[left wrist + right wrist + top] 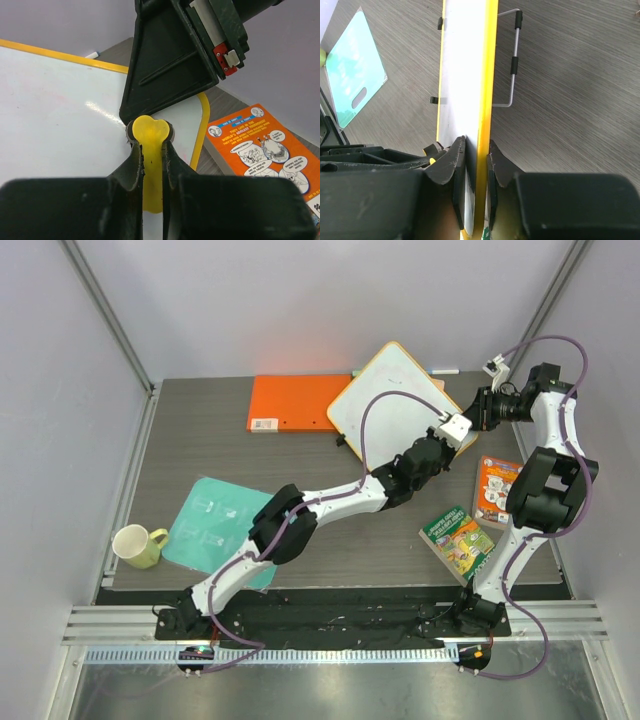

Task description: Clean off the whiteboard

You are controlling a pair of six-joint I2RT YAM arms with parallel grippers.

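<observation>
The whiteboard (395, 390) stands tilted at the back of the table, with a yellow rim and a white face that shows no writing. My right gripper (480, 412) is shut on its right rim. In the right wrist view the rim (485, 75) runs between the fingers of the right gripper (476, 152). My left gripper (150, 142) is shut on a yellow eraser (149, 165), whose tip rests against the board face (55, 115) near the right edge, just below the right gripper's finger (170, 65). From above, the left gripper (445, 440) sits at the board's lower right corner.
A flat orange folder (295, 402) lies behind the board on the left. A teal cutting board and a yellow-green mug (138, 545) lie at the front left. Two books (497, 490) (458, 540) lie at the right. The board's wire stand (512, 65) sticks out behind it.
</observation>
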